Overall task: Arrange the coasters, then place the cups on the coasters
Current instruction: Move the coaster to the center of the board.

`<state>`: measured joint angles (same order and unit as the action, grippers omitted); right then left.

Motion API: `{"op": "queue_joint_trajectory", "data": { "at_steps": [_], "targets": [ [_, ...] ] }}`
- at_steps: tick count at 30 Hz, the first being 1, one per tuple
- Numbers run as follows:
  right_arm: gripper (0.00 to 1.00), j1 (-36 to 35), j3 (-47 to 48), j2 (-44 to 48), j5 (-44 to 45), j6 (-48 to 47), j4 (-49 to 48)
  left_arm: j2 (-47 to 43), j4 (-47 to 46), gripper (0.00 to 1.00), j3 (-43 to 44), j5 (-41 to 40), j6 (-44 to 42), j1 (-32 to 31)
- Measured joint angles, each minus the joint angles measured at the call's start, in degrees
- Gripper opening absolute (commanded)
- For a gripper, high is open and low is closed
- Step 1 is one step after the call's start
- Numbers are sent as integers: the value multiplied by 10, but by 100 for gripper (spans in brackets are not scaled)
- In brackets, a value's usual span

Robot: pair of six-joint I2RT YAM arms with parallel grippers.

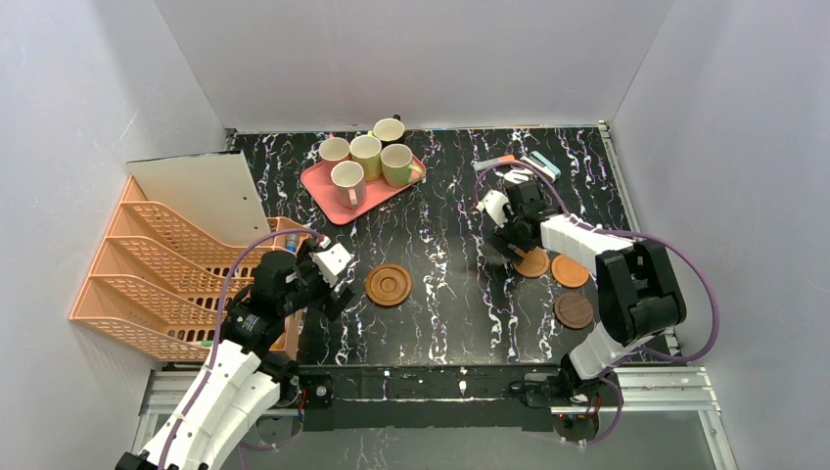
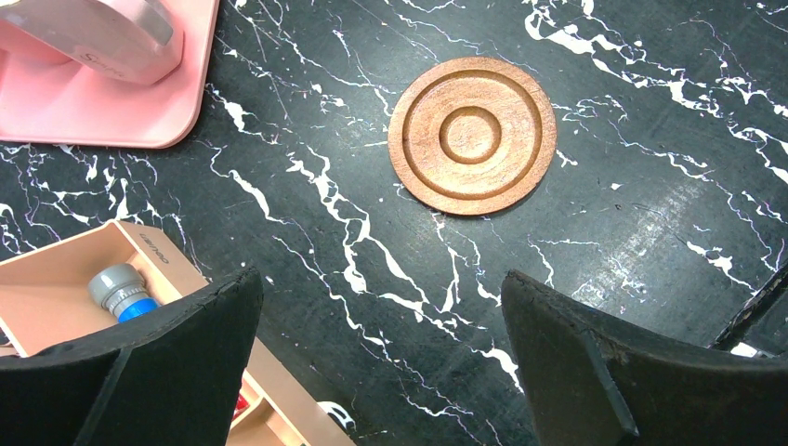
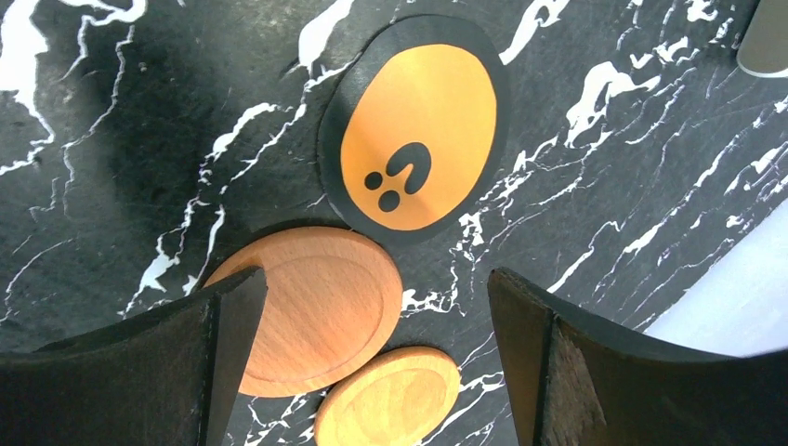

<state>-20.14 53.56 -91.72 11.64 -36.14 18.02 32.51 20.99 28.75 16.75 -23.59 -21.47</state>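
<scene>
The left gripper (image 2: 381, 288) hangs at the lower left of the overhead view with its claw spread wide and nothing between the black fingers (image 2: 177, 362). Just ahead of it, in the upper middle of the left wrist view, a ringed wooden coaster (image 2: 472, 135) lies flat and alone on the black marbled table (image 1: 440, 323).

The right gripper (image 3: 374, 279) is right of centre in the overhead view, also wide open and holding nothing. Its wrist view shows a pale wooden coaster (image 3: 321, 311) at lower left, partly behind one finger. A second pale coaster (image 3: 390, 409) lies just beside it at the bottom edge. Above them lies a flat orange disc (image 3: 418, 130) with a black rim and a black mark. It may be another coaster, but the view does not settle that. From overhead, a dark brown coaster (image 1: 574, 310) lies near the two pale ones, lower in the frame.

All five mugs stand upright on the pink tray (image 1: 338, 213) at upper centre:
- the dark brown mug (image 1: 389, 129) at the top
- the yellow-green mug (image 1: 366, 155) and the pale pink mug (image 1: 334, 150) to its left
- the green mug (image 1: 396, 164) to the right
- the pink mug (image 1: 347, 183) lowest

An orange file rack (image 1: 147, 274) fills the left side, with a white board (image 1: 201, 191) leaning above it.
</scene>
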Motion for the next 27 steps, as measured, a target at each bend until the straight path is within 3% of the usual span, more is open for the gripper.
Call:
{"op": "queue_joint_trajectory", "data": {
  "at_steps": [17, 27],
  "targets": [
    [99, -7, 1, -5, -4, -1, 5, 0, 0, 98, 0, 0, 0, 0],
    [99, -110, 35, -26, -144, -5, 66, 0, 0, 98, 0, 0, 0, 0]
  ]
}}
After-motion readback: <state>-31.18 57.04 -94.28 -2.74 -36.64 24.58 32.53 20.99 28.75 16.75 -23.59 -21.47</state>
